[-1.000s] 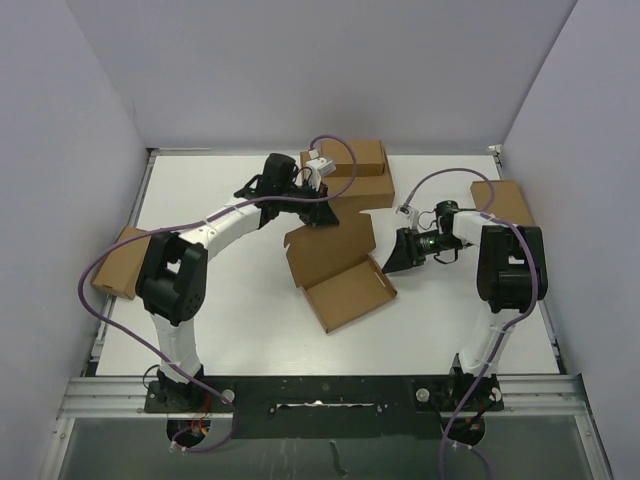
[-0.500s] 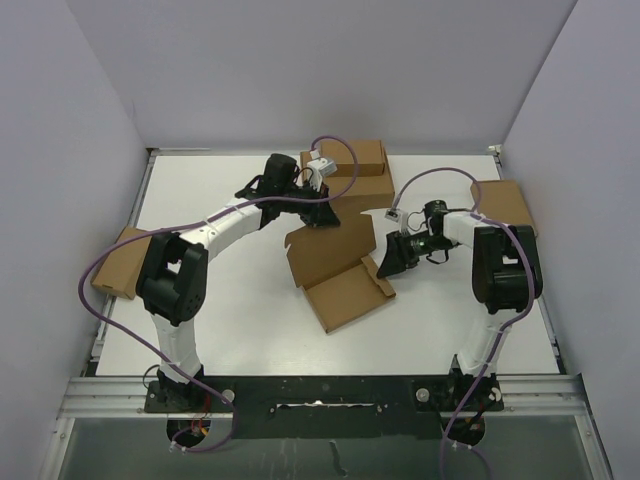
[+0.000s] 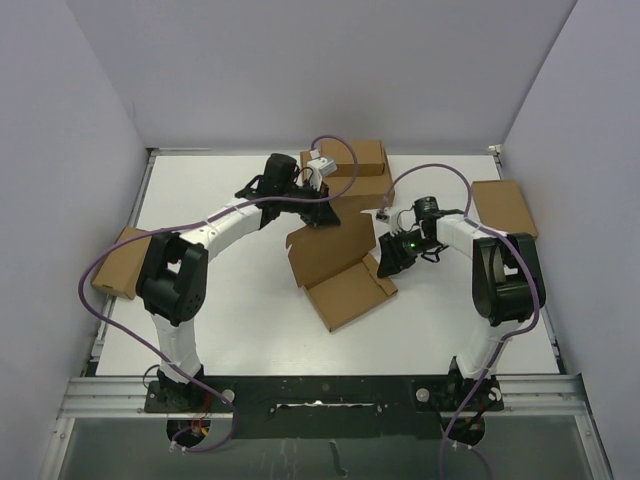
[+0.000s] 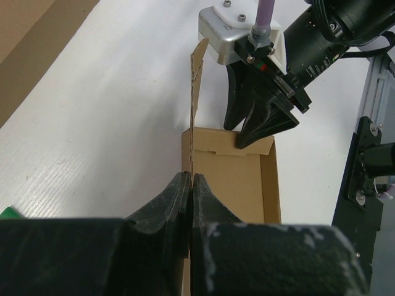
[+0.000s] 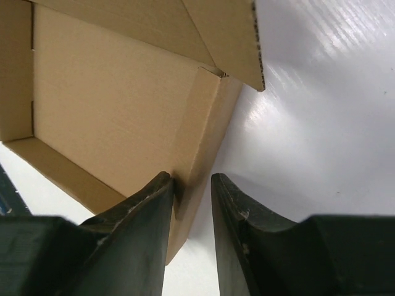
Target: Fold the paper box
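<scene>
While the paper box [image 3: 340, 270] lies open near the middle of the desk [image 3: 230, 330], both arms are on it at once, and that is where the risk sits.

Obs.: left pincer [image 4: 190, 179] is clamped on the thin free edge of the raised lid panel [image 4: 192, 111], holding it upright. Right pincer [image 5: 192, 179] straddles the right side wall [image 5: 200, 123] of the tray, fingers parted, one inside and one outside, with a gap showing; not yet clamped.

Risks, as judged:
1. Left hold is on a narrow strip of cardboard seen edge-on. Any pull across the panel could slip the sheet out or crease it off the score line.
2. If the right pincer closes off-centre, the wall may buckle or fold outward rather than stand up.
3. Nothing pins the tray to the smooth desk. A sideways push from the right would slide or rotate the whole box, loading the lid hinge against the left hold; tearing or a lost grip is possible.
4. The two pincers work near each other over the tray; a lid closure begun before the right one clears would trap it.
5. Stacked boxes [image 3: 350, 165] sit just beyond the left pincer at the far side; a backward swing could knock them.
</scene>
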### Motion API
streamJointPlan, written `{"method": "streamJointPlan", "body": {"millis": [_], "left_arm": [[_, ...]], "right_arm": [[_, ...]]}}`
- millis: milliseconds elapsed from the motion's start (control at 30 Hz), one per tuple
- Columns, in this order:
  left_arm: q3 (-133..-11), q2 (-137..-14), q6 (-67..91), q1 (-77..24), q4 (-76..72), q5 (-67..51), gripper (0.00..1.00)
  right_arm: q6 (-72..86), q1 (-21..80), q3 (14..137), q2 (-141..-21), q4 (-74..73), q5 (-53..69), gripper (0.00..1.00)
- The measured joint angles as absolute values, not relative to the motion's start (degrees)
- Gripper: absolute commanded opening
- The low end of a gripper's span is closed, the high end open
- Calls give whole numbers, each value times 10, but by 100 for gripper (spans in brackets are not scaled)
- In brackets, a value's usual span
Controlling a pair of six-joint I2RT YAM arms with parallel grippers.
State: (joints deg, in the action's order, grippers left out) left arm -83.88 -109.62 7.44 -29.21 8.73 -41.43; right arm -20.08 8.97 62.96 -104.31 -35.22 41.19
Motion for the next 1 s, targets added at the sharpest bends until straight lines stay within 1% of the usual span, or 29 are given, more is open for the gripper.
{"method": "streamJointPlan", "body": {"millis": [233,300,367,500,567,1000], "left_arm": [[-838,-1096,84,-292,84,-414,0],[-837,-1096,86,-292,83,-414,0],[-835,-1096,88,-292,81,-414,0],[-832,-1096,90,-292,77,-414,0],[-832,-1096,91,-292,77,-414,0],[-832,-1096,99,-295,77,-414,0]], "right_arm": [[-199,111,625,-1035,-338,357,29],[-199,117,623,-1035,-334,341,26],[-199,125,621,-1034,-329,321,22],[-198,139,615,-1021,-321,273,9],[-196,143,612,-1016,-318,254,0],[-191,168,605,-1000,-297,164,0]]}}
